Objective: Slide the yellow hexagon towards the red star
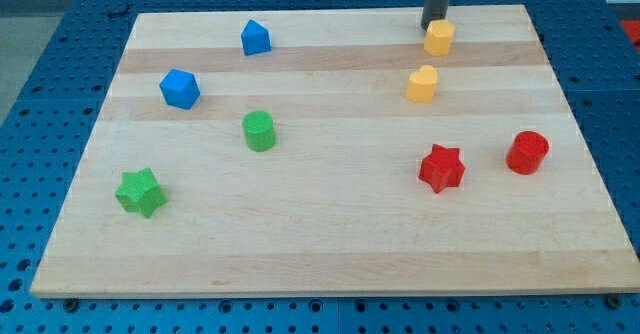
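The yellow hexagon (439, 37) sits near the view's top right of the wooden board (330, 234). My tip (431, 25) is just above and slightly left of it, touching or nearly touching its far edge. A second yellow block (423, 84), heart-like in shape, lies just below the hexagon. The red star (441, 167) lies lower on the board's right side, well below both yellow blocks.
A red cylinder (527, 152) stands right of the red star. A green cylinder (259, 131) and a green star (139, 191) are on the left. Two blue blocks, one (256, 38) at the top and one (180, 88) further left, are also there.
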You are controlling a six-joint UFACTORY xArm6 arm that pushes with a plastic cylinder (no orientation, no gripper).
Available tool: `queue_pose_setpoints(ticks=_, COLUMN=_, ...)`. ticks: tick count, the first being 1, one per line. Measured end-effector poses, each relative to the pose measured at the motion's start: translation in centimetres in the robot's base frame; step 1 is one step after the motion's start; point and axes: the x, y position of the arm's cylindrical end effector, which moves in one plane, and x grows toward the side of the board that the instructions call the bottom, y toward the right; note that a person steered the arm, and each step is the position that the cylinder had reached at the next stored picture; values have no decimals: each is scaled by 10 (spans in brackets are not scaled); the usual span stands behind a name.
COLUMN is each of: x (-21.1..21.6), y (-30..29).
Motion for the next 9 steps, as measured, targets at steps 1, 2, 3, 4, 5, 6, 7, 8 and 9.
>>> queue_pose_setpoints(ticks=1, x=42, y=0)
queue_pose_setpoints(ticks=2, x=62, y=0)
queue_pose_setpoints(ticks=3, x=64, y=0)
queue_pose_setpoints(ticks=4, x=49, y=0)
queue_pose_setpoints(ticks=5, x=37, y=-1)
queue_pose_setpoints(ticks=6, x=65, y=5)
queue_pose_setpoints(ticks=7, x=74, y=5)
queue_pose_setpoints(ticks=8, x=74, y=5)
queue_pose_setpoints(ticks=9, x=72, y=6)
